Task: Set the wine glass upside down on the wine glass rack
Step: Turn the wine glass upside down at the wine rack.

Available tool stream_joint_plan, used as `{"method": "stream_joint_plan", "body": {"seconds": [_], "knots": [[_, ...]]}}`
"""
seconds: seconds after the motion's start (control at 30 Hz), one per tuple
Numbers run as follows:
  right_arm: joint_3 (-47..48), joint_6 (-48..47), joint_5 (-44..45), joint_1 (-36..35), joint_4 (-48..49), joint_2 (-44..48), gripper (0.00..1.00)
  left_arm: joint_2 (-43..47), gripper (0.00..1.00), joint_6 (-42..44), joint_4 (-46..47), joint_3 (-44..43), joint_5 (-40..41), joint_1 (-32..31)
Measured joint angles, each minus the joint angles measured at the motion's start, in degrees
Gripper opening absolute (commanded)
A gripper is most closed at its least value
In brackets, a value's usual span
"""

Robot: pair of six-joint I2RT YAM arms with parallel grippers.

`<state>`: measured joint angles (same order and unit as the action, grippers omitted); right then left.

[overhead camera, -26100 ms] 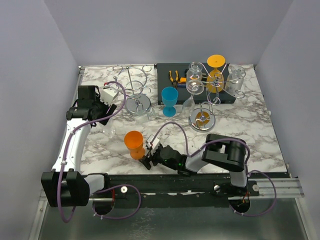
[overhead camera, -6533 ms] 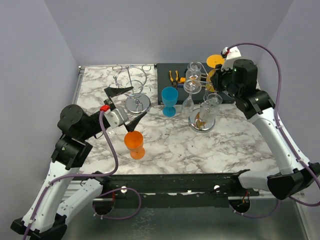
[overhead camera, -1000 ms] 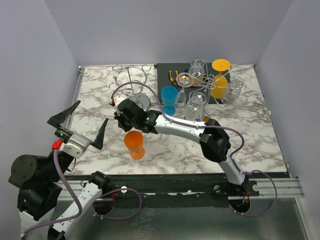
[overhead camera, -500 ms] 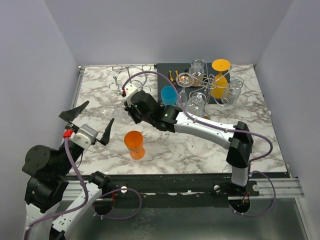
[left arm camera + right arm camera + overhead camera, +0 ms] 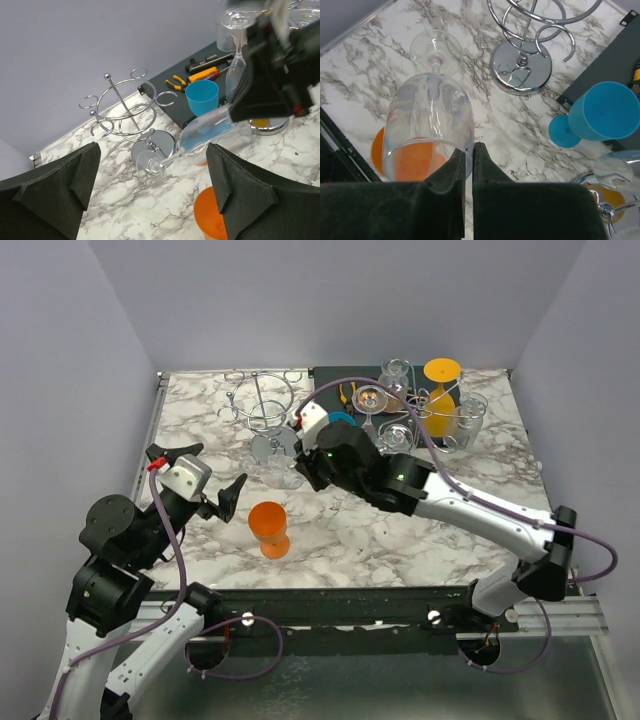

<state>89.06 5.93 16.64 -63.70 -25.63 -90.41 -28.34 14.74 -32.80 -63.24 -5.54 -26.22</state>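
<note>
marble table (image 5: 470, 495) is carrying the setup. right arm is stretching across toward the left, right gripper (image 5: 468, 150) clamping the rim of the clear wine glass (image 5: 431, 120), which is tilting foot-outward near the wire rack (image 5: 262, 405) base. left arm is hovering raised, left gripper (image 5: 203, 476) spread wide, gripping nothing.

Inside a robotics lab's test cell: plain lilac walls (image 5: 330, 300) box in a marble-patterned bench (image 5: 500, 480). A left arm (image 5: 125, 540) and a right arm (image 5: 480, 515) stand along an aluminium rail (image 5: 575, 612) at its near edge. Yellow-handled pliers (image 5: 180, 81) lie on a black mat (image 5: 200, 55).
</note>
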Motion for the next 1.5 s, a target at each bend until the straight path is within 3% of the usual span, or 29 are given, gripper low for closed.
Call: {"method": "stream_joint_plan", "body": {"seconds": [0.17,0.3,0.5,1.0,1.17,1.3,1.37,1.5], "knots": [[-0.6,0.3,-1.3,0.0,-2.6,9.9,0.01,-0.4,0.89,-2.4,-0.4,-0.1,-1.1,0.0],[-0.6,0.6,-1.5,0.0,-4.5,16.2,0.01,-0.4,0.99,-3.4,-0.6,-0.1,-2.7,0.0],[-0.9,0.6,-1.9,0.0,-5.6,22.7,0.0,-3.0,0.99,-3.7,-0.9,-0.5,-3.3,0.0],[-3.5,0.6,-3.3,0.0,-7.6,28.0,0.01,-11.2,0.95,-8.3,1.6,-2.9,-3.5,0.0],[-3.7,0.5,-4.2,0.0,-7.5,29.3,0.01,-12.8,0.91,-9.6,2.5,-3.1,-9.7,0.0],[-3.8,0.4,-5.2,0.0,-7.2,29.5,0.01,-16.1,0.87,-10.5,3.0,-3.9,-14.2,0.0],[-3.9,0.4,-5.8,0.0,-7.0,29.5,0.01,-17.5,0.8,-10.8,3.3,-4.3,-14.6,0.0],[-5.0,0.3,-6.4,0.0,-6.3,30.2,0.01,-20.5,0.48,-11.6,4.4,-4.9,-15.0,0.0]]}}
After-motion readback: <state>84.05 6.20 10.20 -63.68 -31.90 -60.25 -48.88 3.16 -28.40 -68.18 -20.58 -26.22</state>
